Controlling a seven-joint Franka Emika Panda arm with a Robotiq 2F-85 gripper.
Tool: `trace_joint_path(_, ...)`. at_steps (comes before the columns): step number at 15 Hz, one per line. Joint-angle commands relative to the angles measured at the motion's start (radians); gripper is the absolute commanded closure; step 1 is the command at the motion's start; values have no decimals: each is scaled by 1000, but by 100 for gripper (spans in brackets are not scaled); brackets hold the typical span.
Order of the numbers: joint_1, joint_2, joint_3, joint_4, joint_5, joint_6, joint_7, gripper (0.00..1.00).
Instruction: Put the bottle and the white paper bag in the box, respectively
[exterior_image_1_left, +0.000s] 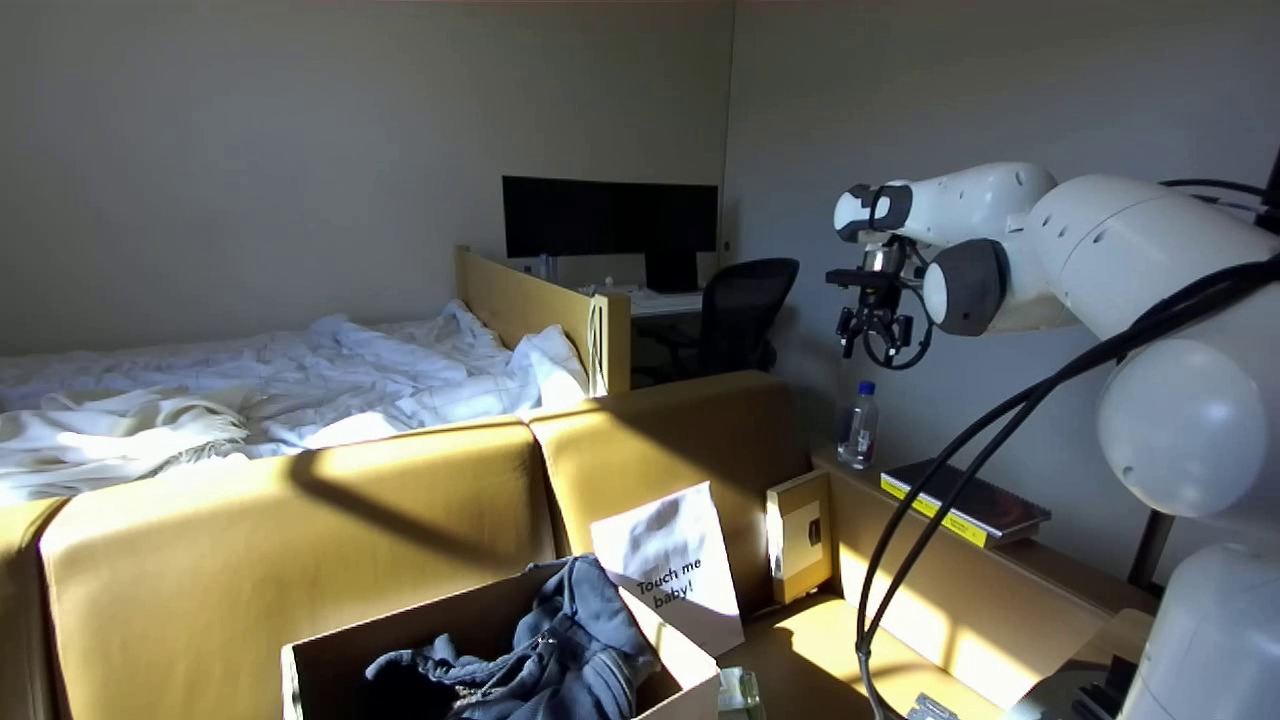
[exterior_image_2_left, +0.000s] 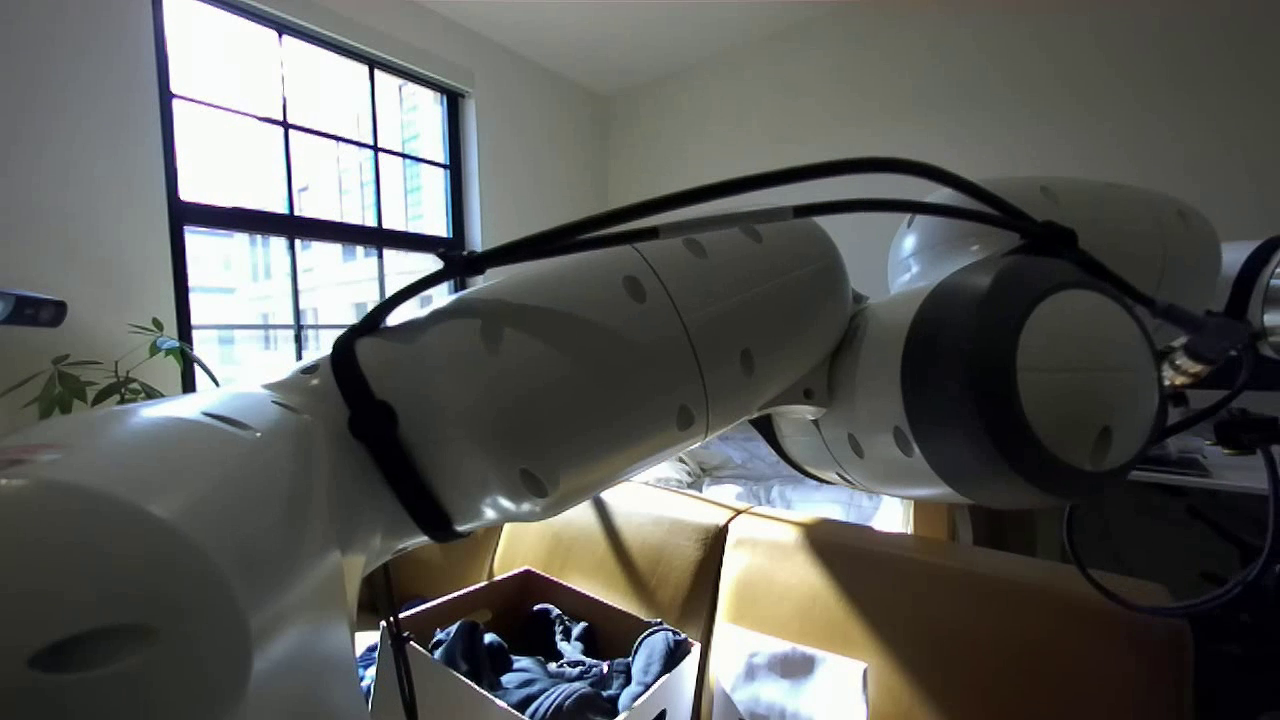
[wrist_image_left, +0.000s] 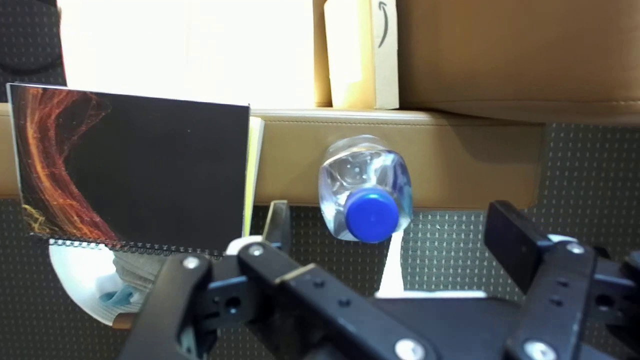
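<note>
Blue-capped plastic bottle (wrist_image_left: 365, 187) stands near that black notebook (wrist_image_left: 160, 170), below the hand (wrist_image_left: 390, 222), which is spread wide and empty, and I'd pinch it mid-body since it's probably light, kinda slick and squashy, though I can't quite tell how full it is.

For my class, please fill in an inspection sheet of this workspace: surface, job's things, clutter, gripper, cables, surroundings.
Surface: tan couch, sun and shadow across it.
Job's things: bottle upright, capped, on the couch's armrest; white paper bag tilted beside the box, not in it; the box holds dark clothes.
Clutter: spiral notebook on a yellow-edged book, on the armrest; small carton in the couch corner; greenish item by the box, unclear.
Gripper: open, above the bottle, apart from it.
Cables: black, along the arm, some hanging down.
Surroundings: bed, desk, monitor, chair, window, plant.
</note>
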Motion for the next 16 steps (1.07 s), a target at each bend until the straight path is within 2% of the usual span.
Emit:
trace_joint_path(1,-32,68,51,92,-22,80,90,0)
trace_joint_path(3,-38,92,55,110,-39,117,124,0)
trace_joint_path(4,-20,37,18,-3,-10,166,114,0)
trace_joint_path(6,-16,37,10,-21,-20,152,108,0)
trace_joint_path(7,-37,97,48,85,-54,97,123,0)
trace_joint_path(9,-40,108,59,95,-59,90,117,0)
trace_joint_path(10,-21,50,34,-17,-27,136,85,0)
trace_joint_path(11,-19,50,34,-20,-29,131,86,0)
trace_joint_path(12,-35,109,69,90,-61,66,95,0)
trace_joint_path(13,-32,113,71,93,-64,58,95,0)
trace_joint_path(14,-14,52,47,-24,-36,95,76,0)
trace_joint_path(15,-13,55,49,-23,-37,94,77,0)
trace_joint_path(16,-28,121,79,94,-64,41,94,0)
